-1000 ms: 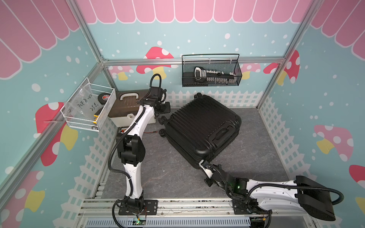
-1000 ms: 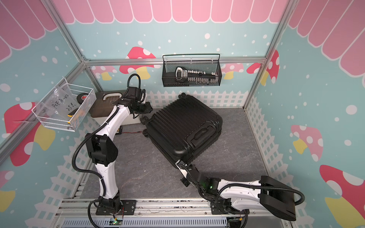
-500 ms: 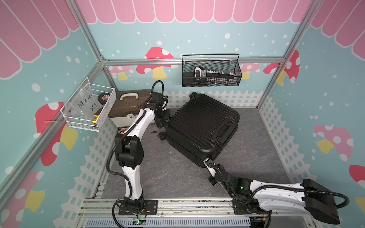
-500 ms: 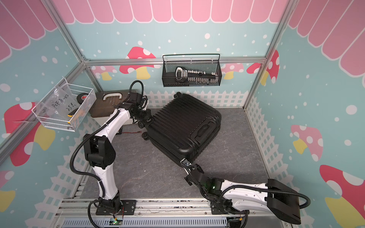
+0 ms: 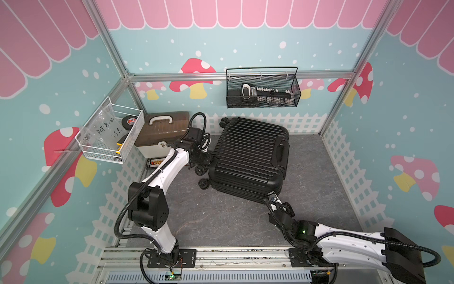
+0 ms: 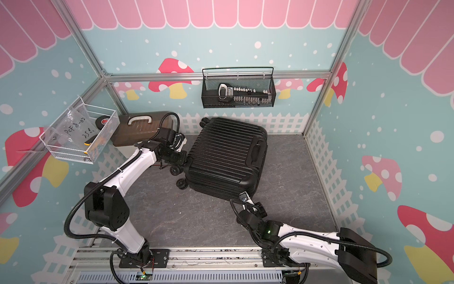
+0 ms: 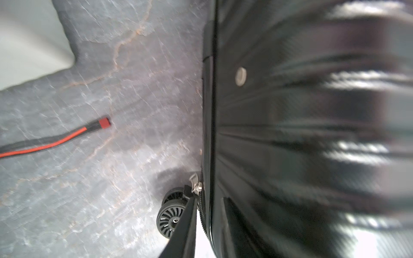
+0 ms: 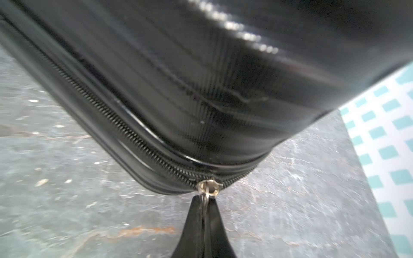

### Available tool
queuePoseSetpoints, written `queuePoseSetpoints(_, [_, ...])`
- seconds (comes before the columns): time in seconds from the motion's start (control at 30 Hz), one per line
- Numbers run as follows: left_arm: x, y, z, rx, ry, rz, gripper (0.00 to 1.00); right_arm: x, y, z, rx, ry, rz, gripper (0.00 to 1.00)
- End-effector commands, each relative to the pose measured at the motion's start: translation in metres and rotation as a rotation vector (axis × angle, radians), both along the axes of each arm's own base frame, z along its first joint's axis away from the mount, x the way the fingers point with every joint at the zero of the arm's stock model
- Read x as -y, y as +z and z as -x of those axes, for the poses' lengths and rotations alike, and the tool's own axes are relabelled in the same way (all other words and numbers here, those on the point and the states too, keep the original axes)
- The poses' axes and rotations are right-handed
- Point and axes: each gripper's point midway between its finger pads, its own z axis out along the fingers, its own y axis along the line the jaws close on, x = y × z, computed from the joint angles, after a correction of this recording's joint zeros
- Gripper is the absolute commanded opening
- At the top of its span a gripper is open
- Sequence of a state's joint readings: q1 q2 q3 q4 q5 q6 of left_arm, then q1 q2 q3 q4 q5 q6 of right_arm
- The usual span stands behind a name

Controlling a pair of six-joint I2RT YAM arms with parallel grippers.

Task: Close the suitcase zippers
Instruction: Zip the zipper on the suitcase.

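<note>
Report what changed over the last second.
The suitcase swung counter-clockwise in both top views, the right gripper dragging its near corner rightward. The left gripper moved nearer along the wheel end and narrowed but stayed part open. Unchanged: right gripper pinching the corner zipper pull; toolbox.

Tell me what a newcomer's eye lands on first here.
The black suitcase lies closed in the middle, its wheel end toward the left arm. At its near corner the right gripper pinches a silver pull on the zipper. The left gripper is part open at the wheel end, close against the case's edge.
</note>
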State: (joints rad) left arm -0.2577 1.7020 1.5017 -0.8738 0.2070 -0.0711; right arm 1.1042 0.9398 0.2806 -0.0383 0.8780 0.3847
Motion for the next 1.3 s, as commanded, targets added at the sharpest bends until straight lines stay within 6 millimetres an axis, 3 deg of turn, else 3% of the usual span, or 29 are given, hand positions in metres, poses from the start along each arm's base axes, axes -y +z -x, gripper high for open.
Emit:
queuePoseSetpoints(0.0, [0.051,-0.018,0.078,-0.228,-0.178,0.130,0.23,-0.012,0.035,-0.014,0.077,-0.044,-0.164,0.00])
queuePoseSetpoints(0.27, [0.071,-0.019,0.112,-0.234,-0.205,0.183,0.23,0.009,0.031,-0.027,0.061,-0.118,-0.175,0.00])
queuePoseSetpoints(0.37, [0.065,-0.019,0.117,-0.219,-0.189,0.158,0.25,0.016,0.031,-0.032,0.056,-0.139,-0.180,0.00])
queuePoseSetpoints(0.5, [0.043,-0.003,0.105,-0.114,-0.143,0.078,0.36,0.024,0.030,-0.040,0.055,-0.164,-0.172,0.00])
queuePoseSetpoints(0.57, [0.019,0.011,0.088,-0.045,-0.080,0.037,0.41,0.027,0.031,-0.043,0.058,-0.171,-0.175,0.00])
queuePoseSetpoints(0.7, [-0.007,0.048,0.064,0.108,-0.073,-0.013,0.49,0.030,0.032,-0.048,0.066,-0.174,-0.187,0.00])
queuePoseSetpoints(0.87, [0.001,0.079,0.067,0.296,-0.402,-0.040,0.49,0.032,0.029,-0.049,0.060,-0.175,-0.193,0.00])
queuePoseSetpoints(1.0, [0.007,0.077,0.094,0.404,-0.756,-0.077,0.50,0.032,0.026,-0.049,0.053,-0.172,-0.194,0.00])
queuePoseSetpoints(1.1, [0.006,0.077,0.115,0.434,-0.927,-0.079,0.58,0.033,0.025,-0.048,0.053,-0.173,-0.192,0.00])
queuePoseSetpoints(1.17, [0.007,0.075,0.126,0.447,-0.999,-0.061,0.61,0.033,0.024,-0.047,0.052,-0.171,-0.191,0.00])
queuePoseSetpoints(1.27, [0.005,0.062,0.127,0.428,-1.031,-0.072,0.63,0.034,0.023,-0.047,0.051,-0.172,-0.194,0.00])
